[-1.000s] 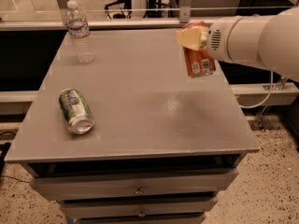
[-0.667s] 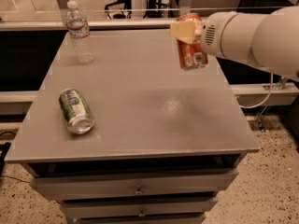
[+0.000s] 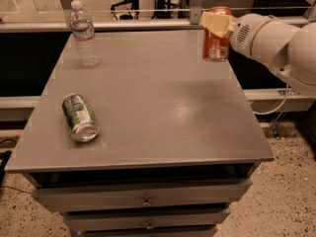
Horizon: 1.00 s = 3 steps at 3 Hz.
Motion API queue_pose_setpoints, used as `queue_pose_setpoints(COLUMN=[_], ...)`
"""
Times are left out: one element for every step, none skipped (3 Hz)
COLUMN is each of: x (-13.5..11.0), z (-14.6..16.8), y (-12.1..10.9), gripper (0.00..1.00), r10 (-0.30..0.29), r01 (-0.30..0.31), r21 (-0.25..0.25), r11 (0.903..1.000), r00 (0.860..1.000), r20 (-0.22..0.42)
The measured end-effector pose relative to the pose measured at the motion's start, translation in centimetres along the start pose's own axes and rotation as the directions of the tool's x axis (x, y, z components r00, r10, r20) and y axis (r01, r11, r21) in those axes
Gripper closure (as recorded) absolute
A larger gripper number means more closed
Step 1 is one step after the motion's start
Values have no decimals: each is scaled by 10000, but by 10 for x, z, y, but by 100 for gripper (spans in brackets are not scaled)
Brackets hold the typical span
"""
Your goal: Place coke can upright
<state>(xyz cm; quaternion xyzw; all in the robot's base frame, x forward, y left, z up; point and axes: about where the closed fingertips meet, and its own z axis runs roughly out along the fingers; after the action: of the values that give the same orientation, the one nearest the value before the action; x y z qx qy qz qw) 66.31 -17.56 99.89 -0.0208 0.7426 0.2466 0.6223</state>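
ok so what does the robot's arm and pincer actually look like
The arm is smooth white, built of fat rounded shells, with a patch of small dark holes near the wrist. The pincer, above the table's far right edge at the coke can, shows a flat pale-yellow finger. No logos or sleeves are visible.

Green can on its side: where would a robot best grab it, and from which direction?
Across its middle, coming from above: the green can lies flat, one end toward the camera, so jaws can close on its long sides. The gripper is at the table's far right, holding the coke can.
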Motion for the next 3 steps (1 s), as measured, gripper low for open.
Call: queue_pose_setpoints(x=[29,29,41], z=[-4,-4,-10], y=[-37,-37,-37], gripper=[100,100,100], r10=[137,127,-42], r01=[-137,-127,51], r21=[25,-10,-627], r11=[9999,9999,9980], r00=[9999,9999,9999], r20=[23,29,147])
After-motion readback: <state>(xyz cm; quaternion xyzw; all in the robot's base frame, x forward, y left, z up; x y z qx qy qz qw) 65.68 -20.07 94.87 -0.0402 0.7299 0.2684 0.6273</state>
